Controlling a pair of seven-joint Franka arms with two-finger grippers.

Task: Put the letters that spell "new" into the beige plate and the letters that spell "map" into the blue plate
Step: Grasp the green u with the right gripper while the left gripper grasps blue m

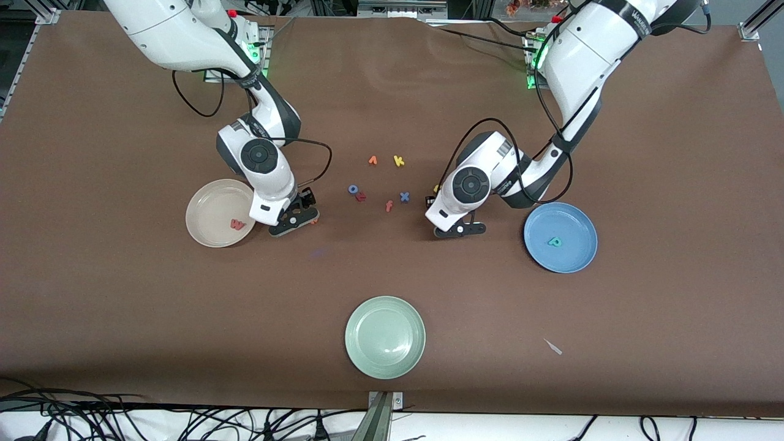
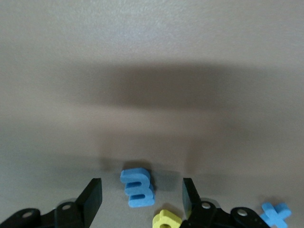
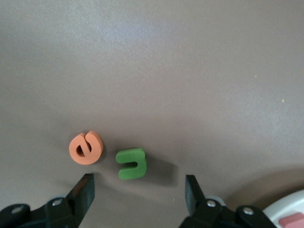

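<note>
The beige plate (image 1: 208,205) lies toward the right arm's end with the pink-red w (image 1: 237,225) in it. My right gripper (image 1: 294,219) is low beside that plate and open (image 3: 138,192). The green n (image 3: 131,163) and orange e (image 3: 86,147) lie on the table just ahead of its fingertips. The blue plate (image 1: 572,223) holds the teal p (image 1: 554,242). My left gripper (image 1: 459,230) is low over the table and open (image 2: 142,194), with the blue m (image 2: 137,187) between its fingers, touching neither. The yellow a (image 2: 166,219) lies close beside the m.
A pale green plate (image 1: 385,337) sits nearest the front camera. Loose letters lie between the grippers: an orange one (image 1: 372,160), a yellow k (image 1: 399,161), a blue o (image 1: 353,189), a dark red one (image 1: 361,196), an orange f (image 1: 389,206), a blue x (image 1: 404,196).
</note>
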